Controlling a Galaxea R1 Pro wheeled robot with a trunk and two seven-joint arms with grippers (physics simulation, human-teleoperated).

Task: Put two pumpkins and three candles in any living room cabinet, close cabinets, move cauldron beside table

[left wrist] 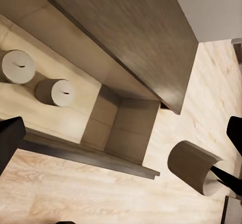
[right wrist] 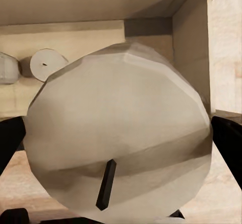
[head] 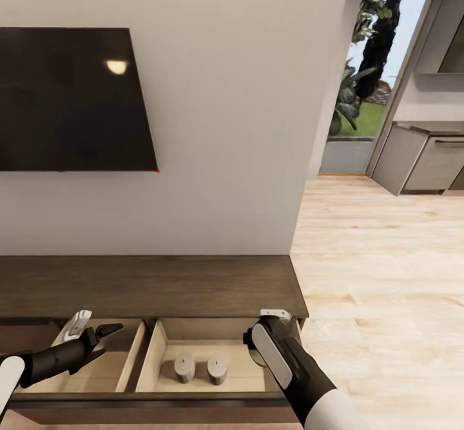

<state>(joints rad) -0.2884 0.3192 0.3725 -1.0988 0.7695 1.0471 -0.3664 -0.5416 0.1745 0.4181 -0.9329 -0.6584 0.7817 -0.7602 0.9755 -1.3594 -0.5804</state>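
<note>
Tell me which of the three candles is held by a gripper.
The third candle, held in the right gripper over the open drawer. The other two candles stand on the drawer's floor.

A home living room: wall television; low wooden cabinet; plank floor.

The open cabinet drawer holds two candles upright on its pale floor.

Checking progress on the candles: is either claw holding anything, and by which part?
The right claw holds a candle by its round sides. The left claw is open and holds nothing.
</note>
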